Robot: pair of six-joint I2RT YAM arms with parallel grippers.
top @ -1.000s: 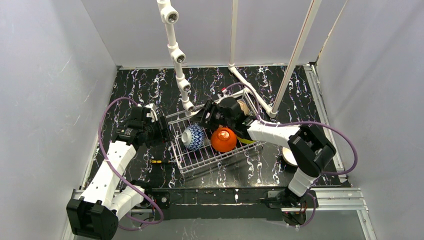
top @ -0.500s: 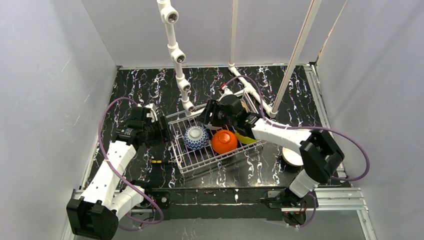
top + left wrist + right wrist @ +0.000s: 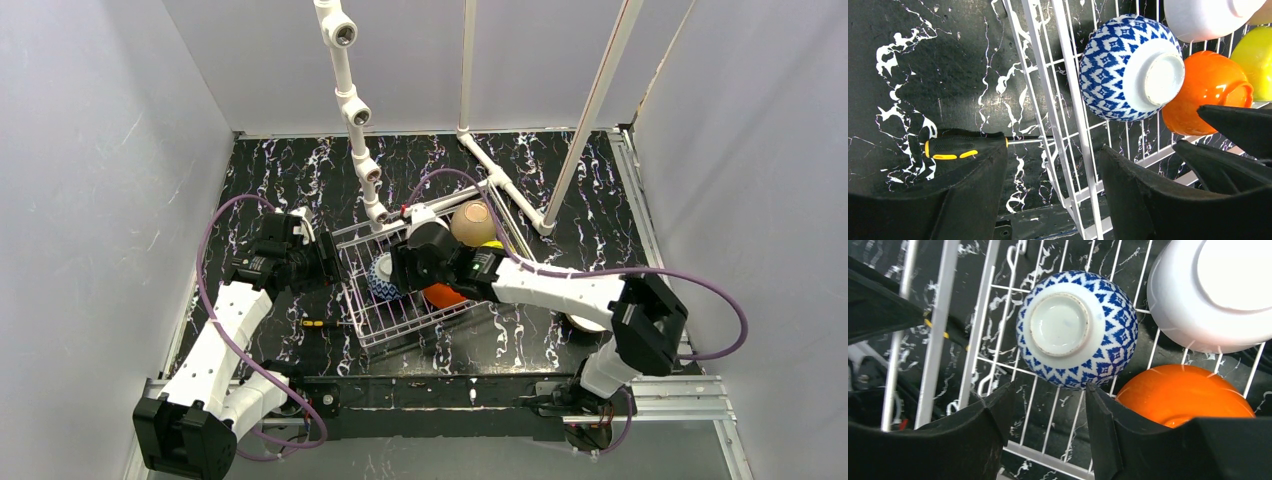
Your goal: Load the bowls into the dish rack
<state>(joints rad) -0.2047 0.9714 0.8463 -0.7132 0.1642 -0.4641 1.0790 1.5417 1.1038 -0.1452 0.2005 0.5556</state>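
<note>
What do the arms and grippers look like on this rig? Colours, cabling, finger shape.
The left arm and right arm match: white shells on the long links, with black blocky joints and bases. A purple cable loops loosely along each. The left gripper and right gripper each have two broad, matte black, wedge-shaped fingers. No readable markings or sleeves are visible.

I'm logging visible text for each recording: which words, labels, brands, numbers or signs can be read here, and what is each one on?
None: no word, number, brand or sign can be read in any view.
The blue-and-white bowl shows only a diamond pattern. Its foot is blank apart from faint blue specks too small to read.
The screwdriver has a yellow-and-black handle with no print visible.
</note>
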